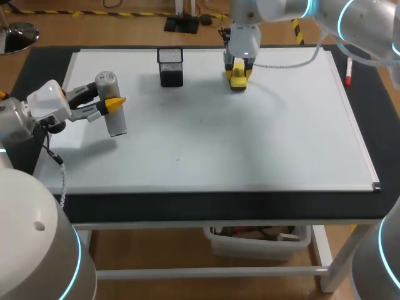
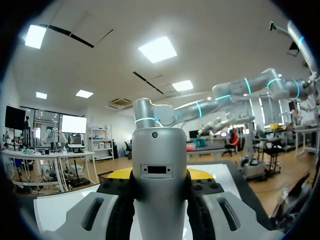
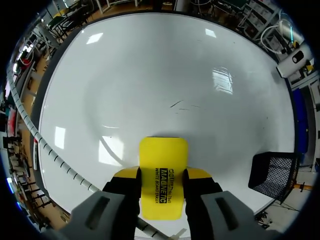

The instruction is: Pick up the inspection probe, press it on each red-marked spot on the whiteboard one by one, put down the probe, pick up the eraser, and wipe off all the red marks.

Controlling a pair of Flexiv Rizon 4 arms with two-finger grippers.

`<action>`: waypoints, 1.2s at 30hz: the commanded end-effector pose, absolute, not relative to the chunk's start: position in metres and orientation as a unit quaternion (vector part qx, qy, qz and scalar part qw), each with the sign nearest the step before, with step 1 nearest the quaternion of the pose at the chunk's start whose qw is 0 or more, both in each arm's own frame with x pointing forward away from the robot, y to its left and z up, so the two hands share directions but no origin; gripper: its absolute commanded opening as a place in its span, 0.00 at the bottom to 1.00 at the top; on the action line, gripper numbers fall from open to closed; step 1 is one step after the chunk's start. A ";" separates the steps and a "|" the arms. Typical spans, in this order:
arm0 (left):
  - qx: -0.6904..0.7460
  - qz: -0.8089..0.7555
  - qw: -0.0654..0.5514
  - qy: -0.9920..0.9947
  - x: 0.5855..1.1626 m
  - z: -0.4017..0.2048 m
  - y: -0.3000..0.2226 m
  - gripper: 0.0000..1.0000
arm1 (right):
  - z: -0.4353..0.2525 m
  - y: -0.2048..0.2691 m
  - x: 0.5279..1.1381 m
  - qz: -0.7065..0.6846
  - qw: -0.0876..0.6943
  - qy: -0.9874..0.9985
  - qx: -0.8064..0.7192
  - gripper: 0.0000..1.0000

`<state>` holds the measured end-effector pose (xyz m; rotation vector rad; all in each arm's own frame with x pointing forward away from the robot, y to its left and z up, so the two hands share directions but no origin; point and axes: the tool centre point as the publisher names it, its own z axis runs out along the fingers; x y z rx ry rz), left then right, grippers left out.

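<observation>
L gripper (image 2: 160,174) pinches the probe (image 1: 117,122): grey cylinder upright btwn both yellow tips, at approx 9–10 o'clock from the whiteboard (image 1: 250,144) centre, near its L edge. Can't tell if the probe's base touches the board or hangs above it.

R gripper (image 3: 163,173) is clamped on the yellow eraser (image 3: 163,152), fingers on its two long sides, at 12 o'clock near the far edge. Eraser face points down at the board; contact unclear. Black mesh holder (image 1: 170,67) sits at 11 o'clock, btwn the two grippers along the far edge. Red marker (image 1: 348,72) lies off the board's R edge, approx 2 o'clock.

No red marks visible anywhere; only a few faint dark strokes (image 3: 181,105) mid-board, ahead of the eraser.

Judgement: wiping looks done or nearly so, yet the probe isn't set down.

Risks:
- Probe is tall & narrow. If released above the surface or tilted, it prob tips and rolls, maybe off the L edge.
- If the R arm sweeps twd 9 o'clock, the eraser or wrist could clip the mesh holder and shove it, or meet the L arm holding the probe.
- Eraser is held by a side pinch only. Hard or uneven pressing could twist it in the fingers, so only one edge wipes and residue stays.
- White cable (image 1: 287,62) hangs off the R arm over the far part of the board; could drag or snag on a long stroke.
- Marks too faint to see from above may get skipped.
</observation>
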<state>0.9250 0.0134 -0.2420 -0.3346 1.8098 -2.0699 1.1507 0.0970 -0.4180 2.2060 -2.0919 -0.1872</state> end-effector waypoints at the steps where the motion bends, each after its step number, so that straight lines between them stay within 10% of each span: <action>1: -0.119 -0.735 0.187 0.641 0.925 -0.242 0.012 0.00 | -0.420 0.098 1.155 -0.070 0.060 -0.687 0.721 0.00; 21: -0.119 -0.735 0.187 0.641 0.925 -0.242 0.012 0.00 | -0.426 0.096 1.152 -0.057 0.048 -0.694 0.716 0.00; 23: -0.119 -0.735 0.187 0.641 0.925 -0.242 0.012 0.00 | -0.425 0.095 1.151 -0.059 0.048 -0.696 0.714 0.46; 24: -0.119 -0.735 0.187 0.641 0.925 -0.242 0.012 0.00 | -0.423 0.094 1.151 -0.060 0.041 -0.699 0.712 1.00; 36: -0.119 -0.735 0.187 0.641 0.925 -0.242 0.012 0.00 | -0.384 0.060 1.148 -0.122 -0.058 -0.765 0.629 1.00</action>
